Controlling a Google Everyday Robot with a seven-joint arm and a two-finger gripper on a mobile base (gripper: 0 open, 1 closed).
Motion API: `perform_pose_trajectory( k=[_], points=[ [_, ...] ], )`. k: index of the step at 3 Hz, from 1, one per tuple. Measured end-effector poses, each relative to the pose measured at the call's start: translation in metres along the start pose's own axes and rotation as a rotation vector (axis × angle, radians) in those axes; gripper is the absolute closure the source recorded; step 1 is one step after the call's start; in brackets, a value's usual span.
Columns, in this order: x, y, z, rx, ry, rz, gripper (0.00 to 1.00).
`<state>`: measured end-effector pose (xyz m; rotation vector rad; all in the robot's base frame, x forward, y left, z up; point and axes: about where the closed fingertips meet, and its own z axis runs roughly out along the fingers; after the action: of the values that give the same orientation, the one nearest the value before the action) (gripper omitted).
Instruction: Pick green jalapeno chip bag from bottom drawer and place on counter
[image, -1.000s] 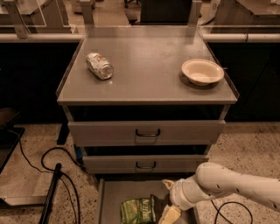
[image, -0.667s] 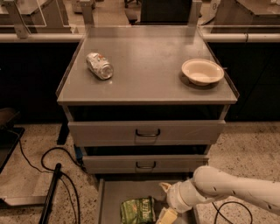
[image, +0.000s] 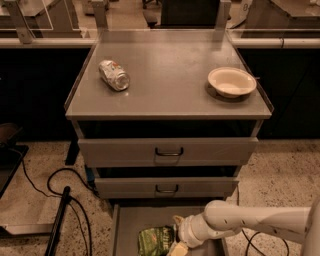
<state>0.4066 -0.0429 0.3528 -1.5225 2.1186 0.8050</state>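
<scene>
Since the earlier frames the white arm (image: 250, 220) has shifted left and slightly lower over the bottom drawer (image: 131, 225), bringing the gripper (image: 176, 234) up to the right edge of the green jalapeno chip bag (image: 156, 241); the bag itself has not moved. Jaws stand apart, one pale tip toward the back of the drawer and one toward the front, with the bag's right edge at the gap between them; contact cannot be confirmed. Bag lies flat on the grey drawer floor near the front, partly cut by the lower frame edge. It is crinkled green foil with pale lettering, which cannot be read. On the counter (image: 170, 100): one crushed silver can (image: 114, 75) at left, lying on its side, with red and green marks that are illegible; one pale shallow bowl (image: 231, 81) at right, well apart from the can. Drawers counted: three, the bottom one pulled out, the two upper drawers (image: 167, 151) each with one black handle (image: 169, 151). Black cables (image: 55, 175) run across the speckled floor (image: 285, 180) at left.
</scene>
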Motion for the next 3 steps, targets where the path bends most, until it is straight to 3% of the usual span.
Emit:
perform_pose_trajectory(
  k=[1, 3],
  points=[
    [0.0145, -0.0168, 0.0234, 0.019, 0.034, 0.017, 0.0],
    [0.017, -0.0175, 0.0316, 0.037, 0.046, 0.009, 0.0]
  ],
)
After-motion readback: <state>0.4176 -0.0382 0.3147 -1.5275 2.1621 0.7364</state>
